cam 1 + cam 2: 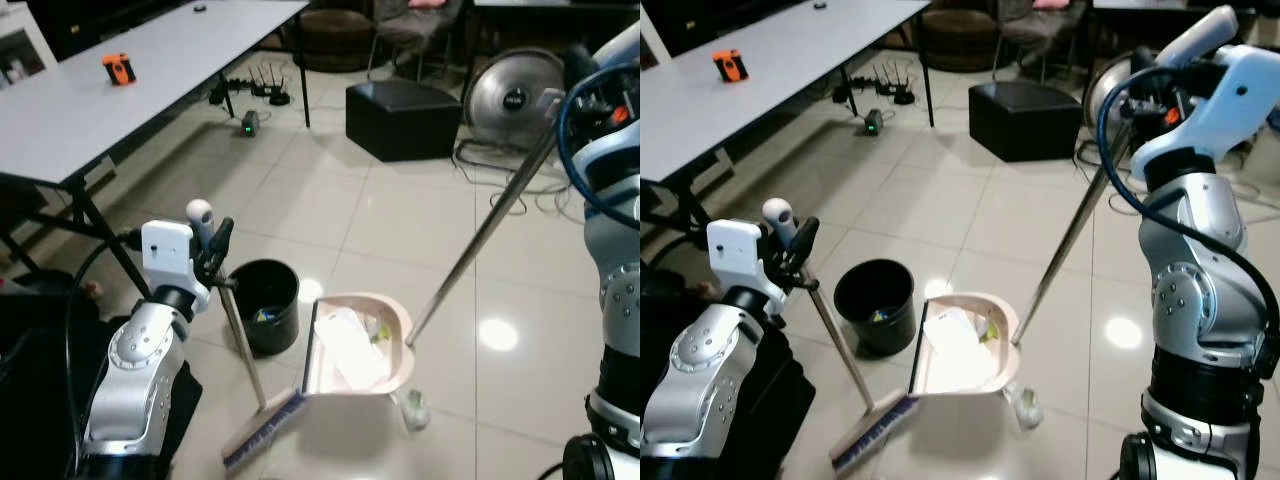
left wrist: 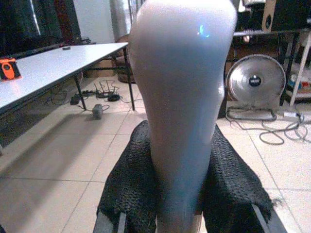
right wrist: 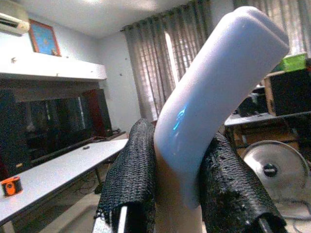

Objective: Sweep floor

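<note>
Left gripper (image 1: pixel 213 252) clamped on grey-handled broom (image 1: pixel 262 425); right gripper (image 1: pixel 1137 108) clamped on long-handled beige plastic dustpan (image 1: pixel 358 349) beside black bin (image 1: pixel 264 303). Tilting dustpan risks spilling collected litter.

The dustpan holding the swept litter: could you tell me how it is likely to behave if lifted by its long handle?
The dustpan looks like thin plastic, so probably light. Held far up its long pole by the right gripper, it may swing. The loose litter could slide out if it tilts.

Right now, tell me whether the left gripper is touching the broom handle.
Touching. The left wrist view shows the left gripper with both black fingers pressed against the broom handle, no gap either side.
</note>
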